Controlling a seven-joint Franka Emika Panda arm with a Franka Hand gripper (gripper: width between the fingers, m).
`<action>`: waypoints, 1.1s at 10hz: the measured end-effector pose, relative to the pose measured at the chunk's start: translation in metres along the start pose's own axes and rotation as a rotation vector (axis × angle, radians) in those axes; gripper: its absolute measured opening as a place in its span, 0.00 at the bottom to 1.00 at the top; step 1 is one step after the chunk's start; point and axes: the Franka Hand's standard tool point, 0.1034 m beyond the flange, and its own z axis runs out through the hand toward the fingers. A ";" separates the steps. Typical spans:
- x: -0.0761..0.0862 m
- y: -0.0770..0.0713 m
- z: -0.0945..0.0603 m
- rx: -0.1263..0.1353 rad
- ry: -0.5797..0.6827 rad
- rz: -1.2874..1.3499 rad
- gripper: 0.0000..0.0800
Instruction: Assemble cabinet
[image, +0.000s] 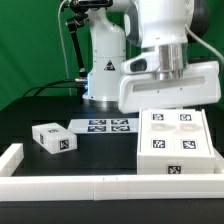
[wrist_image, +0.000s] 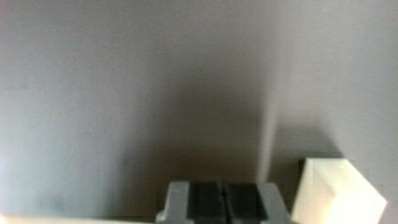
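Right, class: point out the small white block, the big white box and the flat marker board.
small white block (image: 51, 138): exterior view, middle of the block.
big white box (image: 172, 130): exterior view, top face between the tags.
marker board (image: 100, 126): exterior view, centre of the sheet.

No legible words, brand names or numbers anywhere. The only signs are black-and-white square tags, their patterns too small to decode. Cabinet (image: 175, 135): four tags on the top face, one on the front face. Small drawer block (image: 52, 139) on the bench (image: 30, 112): one tag on top, one on the camera-facing side. Marker board (image: 100, 126): four tags. Robot base (image: 103, 60): small dark triangle sign (image: 101, 67), symbol unreadable. Wrist view: blurred, no markings.
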 end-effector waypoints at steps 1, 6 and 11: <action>0.002 -0.002 -0.013 -0.001 0.003 -0.009 0.00; 0.007 0.000 -0.023 -0.004 0.004 -0.032 0.00; 0.045 0.020 -0.045 0.000 -0.023 -0.078 0.00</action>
